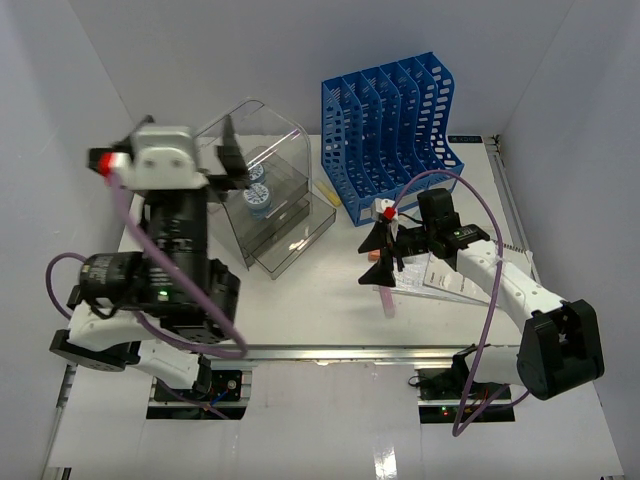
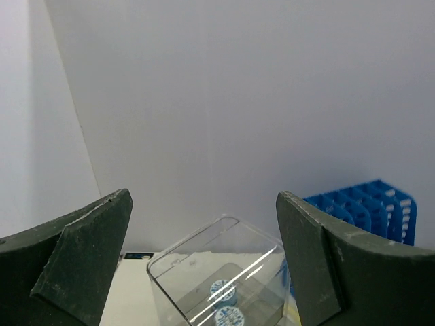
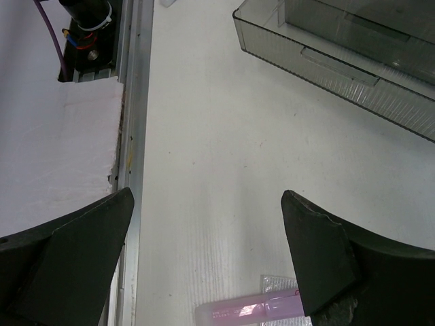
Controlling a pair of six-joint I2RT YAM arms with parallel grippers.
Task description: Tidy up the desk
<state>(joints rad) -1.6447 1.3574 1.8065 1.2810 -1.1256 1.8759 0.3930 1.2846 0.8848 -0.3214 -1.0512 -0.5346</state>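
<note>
no legible text in any view. round blue-white labels (image 1: 258,198) on the caps inside the clear drawer box (image 1: 270,125), 11 o'clock: print too small to read. printed sheets (image 1: 455,278) on the desk (image 1: 320,310), 3 o'clock: lines blurred. small dark tag (image 1: 462,139) at far edge, 1 o'clock: unreadable.

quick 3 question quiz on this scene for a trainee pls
1. True or false: the left gripper and the right gripper are both open.
2. The pink tube is: A) lying below the right gripper, B) inside a drawer, C) held by the left gripper.
3. In the top view, what stands on the desk just left of the blue file rack?
Key: 1 true; 2 A; 3 the clear drawer box.
</note>
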